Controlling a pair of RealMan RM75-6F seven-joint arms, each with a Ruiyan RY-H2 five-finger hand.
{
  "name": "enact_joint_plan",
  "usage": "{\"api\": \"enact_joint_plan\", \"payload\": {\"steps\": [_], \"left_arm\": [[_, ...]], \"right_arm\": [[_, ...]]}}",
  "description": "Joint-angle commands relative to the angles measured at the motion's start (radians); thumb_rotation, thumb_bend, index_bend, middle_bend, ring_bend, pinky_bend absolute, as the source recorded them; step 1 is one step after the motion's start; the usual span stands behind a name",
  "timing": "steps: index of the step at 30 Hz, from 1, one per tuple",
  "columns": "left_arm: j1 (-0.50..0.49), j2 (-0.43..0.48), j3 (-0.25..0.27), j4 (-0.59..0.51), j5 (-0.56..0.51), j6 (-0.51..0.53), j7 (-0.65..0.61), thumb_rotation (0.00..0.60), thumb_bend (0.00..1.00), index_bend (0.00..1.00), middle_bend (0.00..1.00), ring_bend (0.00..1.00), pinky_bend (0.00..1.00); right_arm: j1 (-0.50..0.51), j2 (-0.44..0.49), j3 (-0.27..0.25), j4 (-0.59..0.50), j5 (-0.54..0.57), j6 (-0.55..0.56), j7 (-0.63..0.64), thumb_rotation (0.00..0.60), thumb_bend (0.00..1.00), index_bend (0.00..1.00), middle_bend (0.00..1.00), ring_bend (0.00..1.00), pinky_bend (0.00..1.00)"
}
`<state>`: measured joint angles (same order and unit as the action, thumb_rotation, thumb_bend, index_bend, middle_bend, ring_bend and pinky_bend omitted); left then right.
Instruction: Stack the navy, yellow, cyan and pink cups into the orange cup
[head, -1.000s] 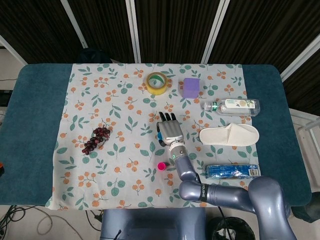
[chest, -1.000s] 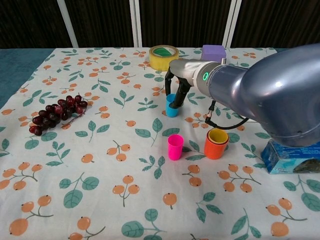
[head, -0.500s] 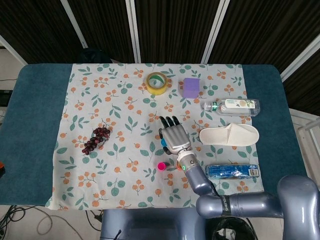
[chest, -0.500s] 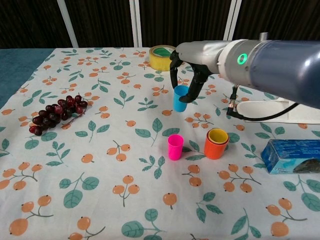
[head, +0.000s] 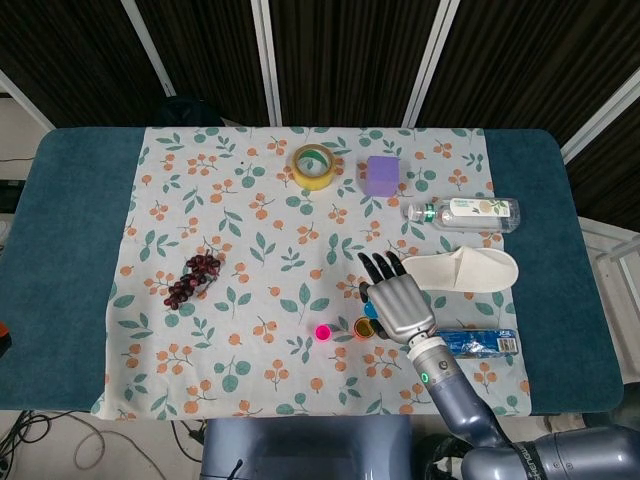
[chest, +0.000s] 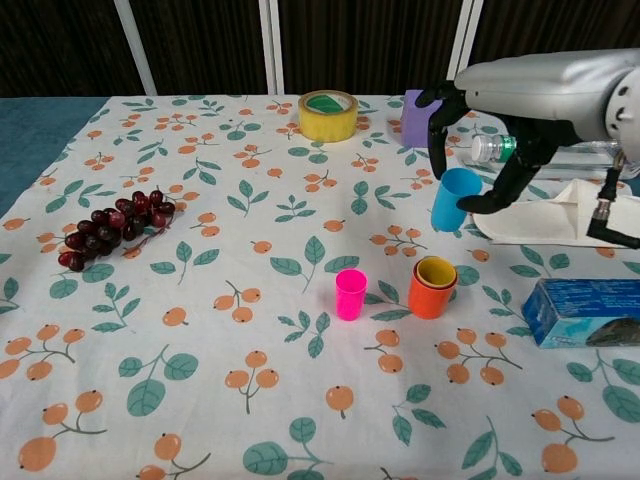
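Hiding most of the cyan cup (head: 370, 309) overhead, right robot hand (head: 398, 298).

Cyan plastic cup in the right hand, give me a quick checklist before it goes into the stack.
1. Right hand grips the cyan plastic cup: ok.
2. Cup lifted off the floral tablecloth: ok.
3. Cup directly over the orange cup: not ok, it hangs behind and above.
4. Yellow cup seated in the orange cup: ok.
5. Navy cup nested beneath: cannot tell.
6. Pink cup stands apart from the stack: ok.
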<state>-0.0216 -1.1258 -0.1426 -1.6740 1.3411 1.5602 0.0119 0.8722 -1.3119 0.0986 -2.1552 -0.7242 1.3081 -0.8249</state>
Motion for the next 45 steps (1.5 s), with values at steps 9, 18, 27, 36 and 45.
{"api": "enact_joint_plan", "payload": {"steps": [9, 18, 27, 36, 45], "left_arm": [[-0.002, -0.005, 0.001, 0.000, 0.000, 0.001, 0.012, 0.600, 0.77, 0.15, 0.01, 0.00, 0.00], [-0.002, -0.003, 0.000, 0.001, -0.003, -0.002, 0.009, 0.600, 0.77, 0.15, 0.01, 0.00, 0.00], [-0.002, 0.000, -0.003, 0.005, -0.007, -0.004, 0.000, 0.600, 0.77, 0.15, 0.01, 0.00, 0.00], [-0.002, -0.003, -0.001, 0.003, -0.004, -0.002, 0.011, 0.600, 0.77, 0.15, 0.01, 0.00, 0.00], [-0.002, -0.003, -0.001, 0.004, -0.004, -0.002, 0.012, 0.600, 0.77, 0.15, 0.01, 0.00, 0.00]], "right_arm": [[-0.052, -0.025, -0.048, 0.024, -0.093, -0.023, 0.067, 0.600, 0.40, 0.51, 0.00, 0.01, 0.06], [-0.047, -0.085, -0.030, 0.072, -0.078, -0.042, 0.067, 0.600, 0.40, 0.51, 0.00, 0.01, 0.06], [-0.044, -0.111, -0.016, 0.125, -0.033, -0.059, 0.064, 0.600, 0.40, 0.51, 0.00, 0.01, 0.06], [-0.060, -0.108, -0.027, 0.140, -0.048, -0.080, 0.089, 0.600, 0.40, 0.51, 0.00, 0.01, 0.06], [-0.068, -0.105, -0.041, 0.148, -0.060, -0.100, 0.094, 0.600, 0.40, 0.24, 0.00, 0.01, 0.06]]}}
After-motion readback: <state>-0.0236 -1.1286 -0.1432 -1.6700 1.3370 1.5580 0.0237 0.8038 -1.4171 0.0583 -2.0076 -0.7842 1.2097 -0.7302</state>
